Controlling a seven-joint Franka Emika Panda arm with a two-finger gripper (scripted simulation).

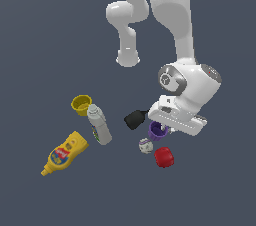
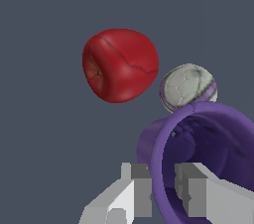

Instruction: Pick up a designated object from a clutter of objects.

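The small purple cup [image 1: 157,130] sits among the clutter, right under my hand. In the wrist view its hollow inside [image 2: 208,134] faces the camera. My gripper [image 2: 162,181] straddles the cup's rim, with one finger [image 2: 141,191] outside the wall and the other inside. The fingers still stand apart, so the gripper is not yet shut on the rim. In the exterior view the gripper [image 1: 161,126] is mostly hidden by the white hand. The cup rests on the surface.
A red apple [image 1: 164,157] [image 2: 120,65] and a small whitish ball [image 1: 146,145] [image 2: 186,86] lie right beside the purple cup. A black spatula [image 1: 135,118], a white-grey bottle [image 1: 99,125], a yellow cup [image 1: 81,104] and a mustard bottle [image 1: 64,153] lie toward the exterior view's left.
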